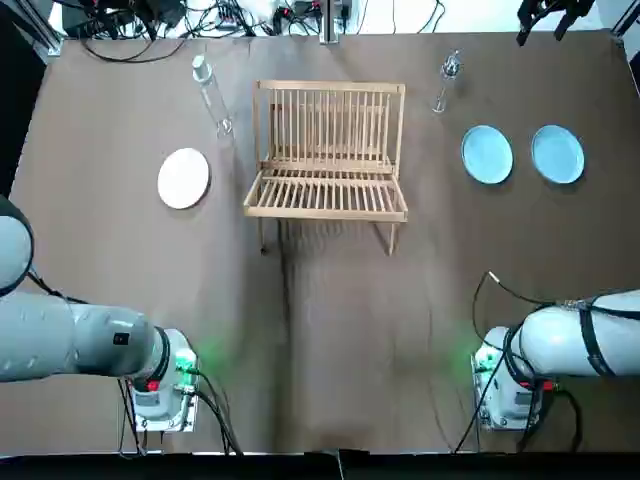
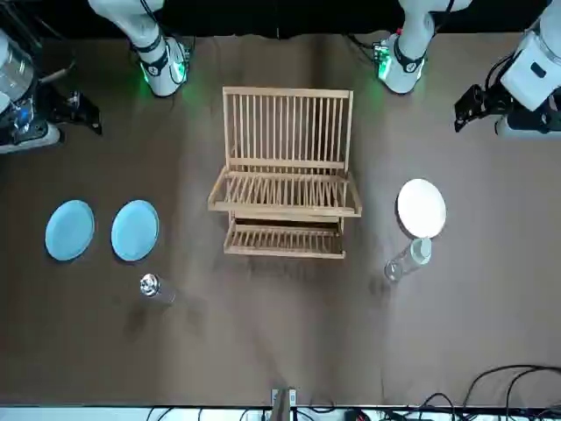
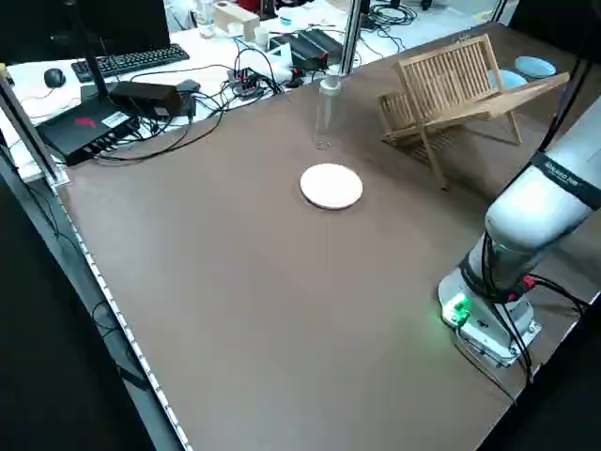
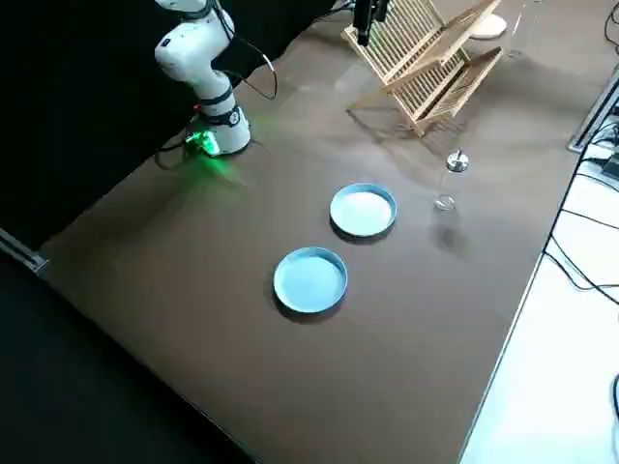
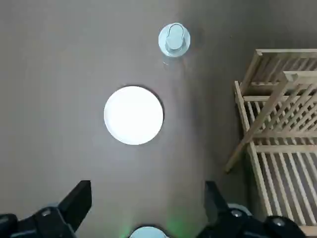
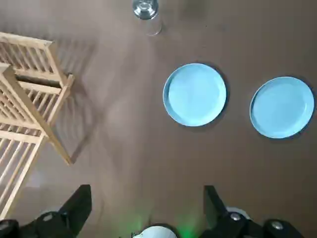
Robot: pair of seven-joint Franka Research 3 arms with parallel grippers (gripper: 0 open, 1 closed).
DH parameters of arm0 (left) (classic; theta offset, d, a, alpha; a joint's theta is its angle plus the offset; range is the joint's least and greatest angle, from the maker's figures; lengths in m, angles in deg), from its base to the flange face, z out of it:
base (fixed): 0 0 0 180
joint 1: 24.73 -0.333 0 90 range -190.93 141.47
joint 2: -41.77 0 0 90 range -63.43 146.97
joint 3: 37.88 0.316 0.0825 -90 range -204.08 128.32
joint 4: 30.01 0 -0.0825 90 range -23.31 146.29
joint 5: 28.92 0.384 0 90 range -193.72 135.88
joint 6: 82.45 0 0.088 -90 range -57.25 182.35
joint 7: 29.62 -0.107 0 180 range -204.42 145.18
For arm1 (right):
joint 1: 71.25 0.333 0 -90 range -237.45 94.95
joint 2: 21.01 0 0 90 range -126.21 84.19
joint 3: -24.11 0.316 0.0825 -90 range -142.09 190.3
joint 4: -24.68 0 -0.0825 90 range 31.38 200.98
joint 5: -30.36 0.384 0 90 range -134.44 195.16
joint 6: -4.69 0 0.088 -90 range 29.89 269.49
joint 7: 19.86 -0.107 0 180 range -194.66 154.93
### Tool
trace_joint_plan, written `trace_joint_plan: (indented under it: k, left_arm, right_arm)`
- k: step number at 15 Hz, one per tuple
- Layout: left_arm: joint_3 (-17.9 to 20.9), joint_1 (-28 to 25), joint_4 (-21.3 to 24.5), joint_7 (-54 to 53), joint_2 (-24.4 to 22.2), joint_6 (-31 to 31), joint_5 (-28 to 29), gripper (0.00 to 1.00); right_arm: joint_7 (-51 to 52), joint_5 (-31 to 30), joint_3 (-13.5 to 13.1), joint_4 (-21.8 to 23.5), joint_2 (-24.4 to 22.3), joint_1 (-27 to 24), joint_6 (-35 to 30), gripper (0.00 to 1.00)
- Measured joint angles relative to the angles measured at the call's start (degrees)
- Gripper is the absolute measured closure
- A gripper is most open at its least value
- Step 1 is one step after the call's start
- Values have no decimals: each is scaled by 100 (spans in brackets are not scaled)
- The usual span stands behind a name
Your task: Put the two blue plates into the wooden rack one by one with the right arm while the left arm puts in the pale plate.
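The jaws of the left gripper [image 5: 147, 201] are spread wide and grasp nothing. This gripper hangs high over the near left part of the worktop [image 1: 330, 330] and looks straight down on it. The jaws of the right gripper [image 6: 146, 201] are released in the same way, also with nothing between them, and it hangs high over the near right part.

Under the left gripper, farther from the robot, the pale plate [image 1: 184, 178] lies flat on the worktop, to the left of the wooden rack [image 1: 327, 150] and apart from it. A clear bottle [image 1: 212, 97] stands upright beyond this plate, near the far left corner of the rack.

The rack stands in the middle of the worktop and there is no plate in it. To its right the inner blue plate [image 1: 487, 154] and the outer blue plate [image 1: 557, 154] lie flat side by side, close but not touching. Another clear bottle [image 1: 445, 82] stands beyond the inner plate, near the far right corner of the rack.
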Motion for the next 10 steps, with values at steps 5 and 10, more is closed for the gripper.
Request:
trace_joint_plan:
  k: [5,10]
  left_arm:
    - [17,-8,9,20,44,-74,1,0]
    - [36,-726,235,-186,885,-99,13,0]
  right_arm:
    - [2,-5,-11,37,0,-153,205,2]
    - [42,-27,-13,221,229,-463,280,9]
